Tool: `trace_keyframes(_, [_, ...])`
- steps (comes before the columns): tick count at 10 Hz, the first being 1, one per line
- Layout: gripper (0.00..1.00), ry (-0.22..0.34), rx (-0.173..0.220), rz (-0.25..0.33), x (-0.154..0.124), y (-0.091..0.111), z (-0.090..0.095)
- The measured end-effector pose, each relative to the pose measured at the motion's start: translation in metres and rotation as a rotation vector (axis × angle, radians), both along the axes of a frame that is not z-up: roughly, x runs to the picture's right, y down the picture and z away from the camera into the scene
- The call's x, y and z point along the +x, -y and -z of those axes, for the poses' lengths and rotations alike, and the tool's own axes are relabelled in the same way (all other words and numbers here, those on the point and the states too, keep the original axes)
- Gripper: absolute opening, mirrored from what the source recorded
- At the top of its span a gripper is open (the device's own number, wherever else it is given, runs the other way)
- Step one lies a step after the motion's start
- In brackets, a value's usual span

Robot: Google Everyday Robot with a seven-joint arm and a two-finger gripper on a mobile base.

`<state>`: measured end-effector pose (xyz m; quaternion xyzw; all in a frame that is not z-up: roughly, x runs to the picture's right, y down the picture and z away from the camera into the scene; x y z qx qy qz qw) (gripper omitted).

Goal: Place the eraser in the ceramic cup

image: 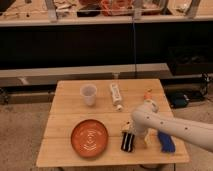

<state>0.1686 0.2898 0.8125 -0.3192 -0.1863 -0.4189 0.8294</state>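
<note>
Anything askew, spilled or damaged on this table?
Nothing stands out: the ceramic cup stands upright, the eraser lies beside the orange plate, and the tool is right by the eraser.

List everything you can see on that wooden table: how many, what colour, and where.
ceramic cup: one, whitish, back left, upright
tube: one, white, lying at back centre, right of the cup
plate: one, orange, front left
eraser: one, black with pale stripes, front centre, right of the plate
block: one, blue, front right
small item: one, orange-tipped, back right, too small to identify
table: one, light wood
arm: one, white, reaching in from the right
gripper: one, at the eraser's top end
</note>
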Motion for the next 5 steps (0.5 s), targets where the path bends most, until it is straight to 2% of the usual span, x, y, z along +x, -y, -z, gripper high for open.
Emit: trace_keyframes(5, [0.80, 0.007, -0.002, 0.006, -0.0015, -0.0002, -0.0006])
